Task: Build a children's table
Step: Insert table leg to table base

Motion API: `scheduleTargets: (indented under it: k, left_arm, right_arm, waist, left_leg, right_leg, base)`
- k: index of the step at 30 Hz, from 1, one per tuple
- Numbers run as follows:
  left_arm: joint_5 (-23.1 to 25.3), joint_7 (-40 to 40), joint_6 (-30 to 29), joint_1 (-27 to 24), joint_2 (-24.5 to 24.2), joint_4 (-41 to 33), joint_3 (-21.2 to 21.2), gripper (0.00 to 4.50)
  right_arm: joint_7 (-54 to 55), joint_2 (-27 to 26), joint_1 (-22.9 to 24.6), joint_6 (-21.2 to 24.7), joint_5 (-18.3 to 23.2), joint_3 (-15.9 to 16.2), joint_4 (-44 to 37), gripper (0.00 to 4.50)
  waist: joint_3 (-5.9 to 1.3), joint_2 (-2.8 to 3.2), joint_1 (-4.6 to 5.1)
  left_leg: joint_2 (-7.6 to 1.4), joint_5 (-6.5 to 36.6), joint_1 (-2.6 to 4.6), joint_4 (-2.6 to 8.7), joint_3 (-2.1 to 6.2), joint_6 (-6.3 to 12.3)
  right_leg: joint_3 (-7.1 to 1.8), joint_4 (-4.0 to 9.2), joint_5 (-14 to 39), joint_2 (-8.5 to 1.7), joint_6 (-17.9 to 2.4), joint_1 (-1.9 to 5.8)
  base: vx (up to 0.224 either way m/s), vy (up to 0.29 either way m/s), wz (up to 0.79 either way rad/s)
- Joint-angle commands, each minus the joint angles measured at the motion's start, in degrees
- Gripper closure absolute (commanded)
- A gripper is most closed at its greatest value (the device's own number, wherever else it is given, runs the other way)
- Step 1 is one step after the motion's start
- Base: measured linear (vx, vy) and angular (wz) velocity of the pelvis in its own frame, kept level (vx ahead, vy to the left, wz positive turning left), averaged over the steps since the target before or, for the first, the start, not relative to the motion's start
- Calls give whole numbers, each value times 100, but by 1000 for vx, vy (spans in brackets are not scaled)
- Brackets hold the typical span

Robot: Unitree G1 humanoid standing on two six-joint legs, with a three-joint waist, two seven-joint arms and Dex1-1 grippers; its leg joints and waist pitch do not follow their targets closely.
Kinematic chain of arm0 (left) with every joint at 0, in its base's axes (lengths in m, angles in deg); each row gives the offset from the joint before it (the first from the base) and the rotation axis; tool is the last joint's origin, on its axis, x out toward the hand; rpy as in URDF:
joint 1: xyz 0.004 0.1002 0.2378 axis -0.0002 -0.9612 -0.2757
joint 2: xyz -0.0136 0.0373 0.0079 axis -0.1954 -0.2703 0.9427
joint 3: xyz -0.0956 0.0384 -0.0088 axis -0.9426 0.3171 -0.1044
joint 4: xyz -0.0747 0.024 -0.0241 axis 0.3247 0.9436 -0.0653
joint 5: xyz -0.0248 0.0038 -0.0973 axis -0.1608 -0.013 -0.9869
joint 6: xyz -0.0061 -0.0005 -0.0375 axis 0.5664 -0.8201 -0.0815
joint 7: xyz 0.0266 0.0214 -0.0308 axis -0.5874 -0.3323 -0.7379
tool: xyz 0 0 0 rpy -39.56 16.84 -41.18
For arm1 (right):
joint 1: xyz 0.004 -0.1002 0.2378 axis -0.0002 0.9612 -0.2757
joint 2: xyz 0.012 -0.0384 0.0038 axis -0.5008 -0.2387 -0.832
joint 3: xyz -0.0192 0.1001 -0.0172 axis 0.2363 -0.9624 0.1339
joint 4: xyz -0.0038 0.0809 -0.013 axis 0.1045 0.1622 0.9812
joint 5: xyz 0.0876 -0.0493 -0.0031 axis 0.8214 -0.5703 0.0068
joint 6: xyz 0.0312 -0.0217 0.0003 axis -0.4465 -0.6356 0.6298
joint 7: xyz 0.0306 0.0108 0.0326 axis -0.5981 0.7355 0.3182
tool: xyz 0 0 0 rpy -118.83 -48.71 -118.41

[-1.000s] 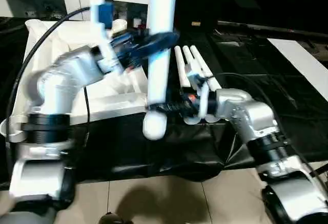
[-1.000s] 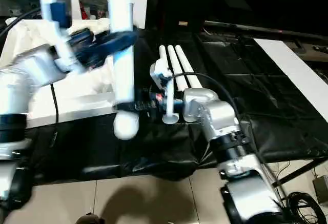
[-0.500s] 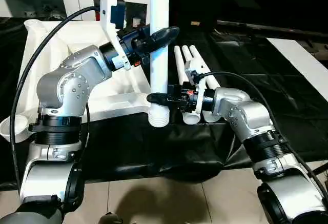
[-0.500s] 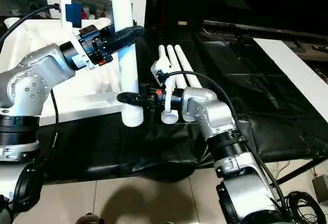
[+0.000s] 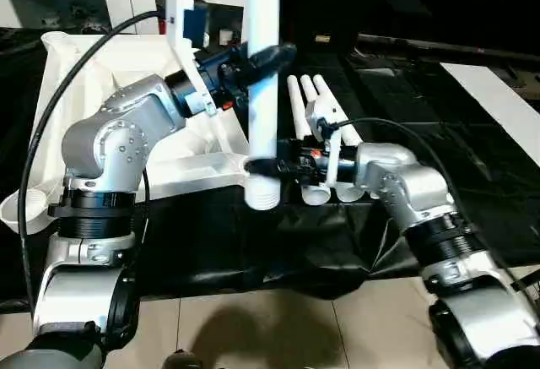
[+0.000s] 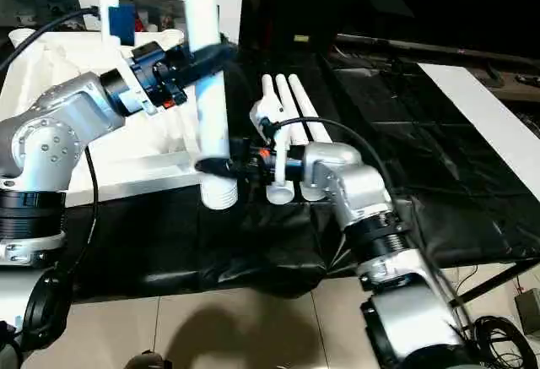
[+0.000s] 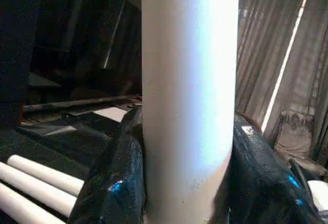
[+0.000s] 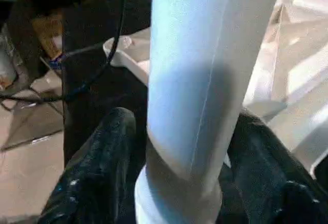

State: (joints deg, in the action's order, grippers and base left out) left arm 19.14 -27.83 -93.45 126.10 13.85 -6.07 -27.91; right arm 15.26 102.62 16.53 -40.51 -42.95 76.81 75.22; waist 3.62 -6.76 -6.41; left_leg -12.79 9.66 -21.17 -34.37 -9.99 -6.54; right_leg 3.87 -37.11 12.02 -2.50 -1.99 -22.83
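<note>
One white table leg (image 5: 262,107) stands upright in the air just in front of the near edge of the white table top (image 5: 202,165), its ribbed end (image 5: 261,193) pointing down. My left gripper (image 5: 263,55) is shut on the leg high up, and the left wrist view shows the tube between both black fingers (image 7: 110,183). Down near the ribbed end, my right gripper (image 5: 263,167) is shut on the same leg (image 8: 205,65). The top lies underside up at the left. Three more legs (image 5: 314,99) lie side by side behind my right arm.
The black-draped work table (image 5: 422,90) runs to the right, with a white strip (image 5: 498,90) at its far right. A round corner socket (image 5: 21,208) of the top juts out at the near left. Tiled floor (image 5: 278,327) lies below the table's front edge.
A second ago the leg and my left arm were blurred in motion. Now the leg is steady and upright, and my right gripper holds its lower end a little closer in.
</note>
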Motion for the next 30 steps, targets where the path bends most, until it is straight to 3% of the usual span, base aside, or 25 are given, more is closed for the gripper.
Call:
scheduleTargets:
  k: [1,7,26,30]
  left_arm:
    - [71,88,39,40,-18,-185,118,276]
    - [2,215,41,-1,-46,-332,200,276]
    - [-48,523,-61,-119,-122,-501,360,277]
    - [-31,513,-30,-88,-107,-455,352,277]
  right_arm:
    - [-39,66,-96,120,-86,60,-40,152]
    - [50,-10,-193,390,-20,-15,156,152]
    - [-56,-130,-299,381,-54,-46,311,152]
    - [-113,-135,-289,417,-31,-56,310,189]
  waist:
    - [-447,112,6]
    - [-443,117,9]
    - [-453,127,6]
    - [-452,129,7]
  left_leg:
    - [-75,349,71,335,2,-49]
    - [-76,351,79,339,0,-51]
    - [-76,300,77,336,-3,-77]
    - [-79,334,74,339,1,-80]
  right_leg:
    - [-305,343,-142,-490,-1020,379]
    - [-302,340,-138,-487,-1058,368]
    - [-307,323,-269,-492,-1046,375]
    - [-306,325,-248,-494,-1052,378]
  base:
    - [0,0,0]
    - [0,0,0]
    - [0,0,0]
    - [0,0,0]
